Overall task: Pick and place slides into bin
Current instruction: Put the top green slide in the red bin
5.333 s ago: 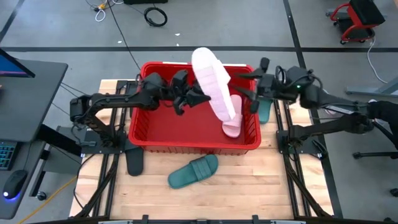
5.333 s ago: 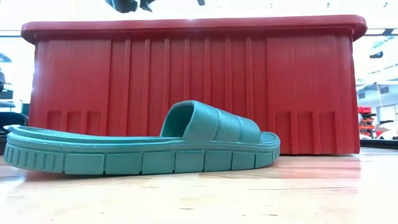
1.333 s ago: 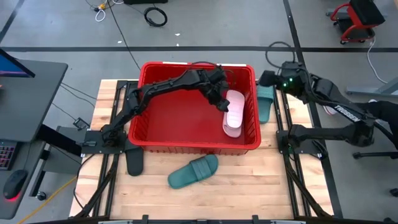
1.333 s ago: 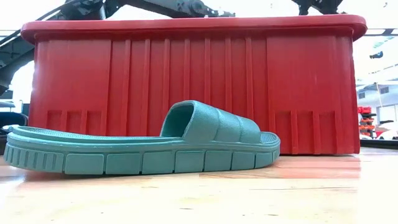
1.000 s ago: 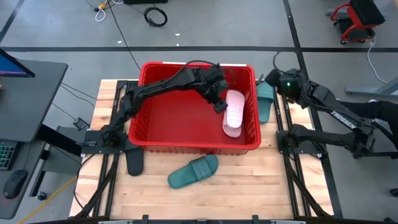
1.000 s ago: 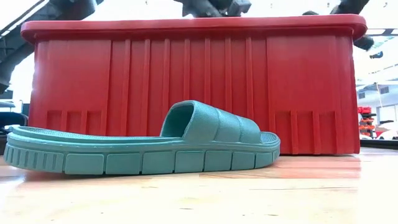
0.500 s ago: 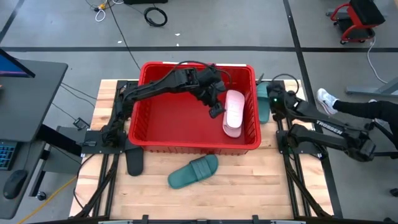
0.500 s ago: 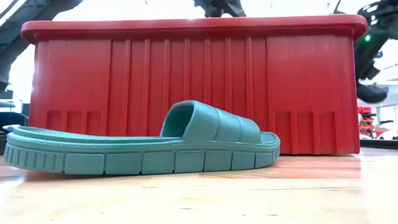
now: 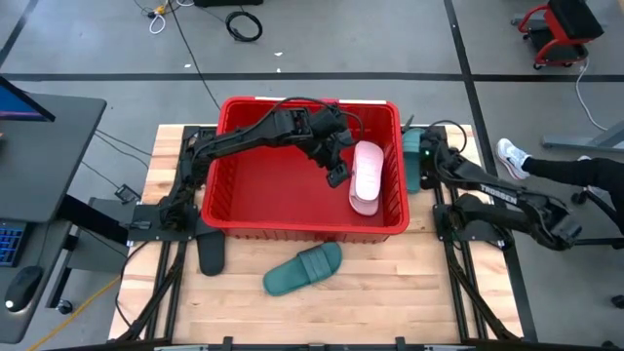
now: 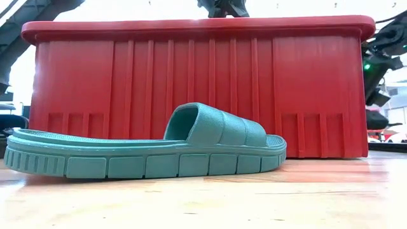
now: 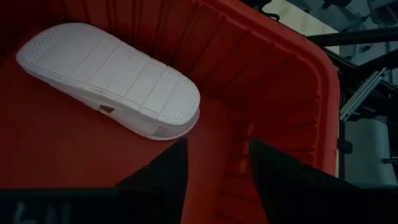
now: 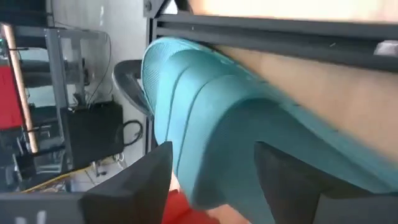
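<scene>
The red bin (image 9: 234,195) stands mid-table. Pink slides (image 9: 367,175) lie on its floor by the right wall, and one shows sole up in the left wrist view (image 11: 106,74). My left gripper (image 9: 336,174) is open and empty inside the bin, just beside them (image 11: 217,146). My right gripper (image 9: 422,158) is open, low beside the bin's right wall. Its fingers stand on either side of a teal slide's strap (image 12: 211,124). That slide (image 9: 412,174) lies on the table. Another teal slide (image 9: 304,268) lies in front of the bin (image 10: 146,149). My right gripper stands open over the strap (image 12: 205,106) of the teal slide beside the bin's right wall, one finger on each side. I cannot tell whether the fingers touch it. The slide lies on the table.
A black slide (image 9: 211,252) lies at the table's front left, by the bin's near left corner. Bare wood (image 9: 390,292) lies in front of the bin. A person's shoe (image 9: 509,156) and leg show off the table's right side.
My right gripper has gone down and toward the table's near edge, from above the bin's far right corner to the teal slide beside the bin. My left gripper has drawn back a little from the pink slides toward the near edge. The pink slides lie still.
</scene>
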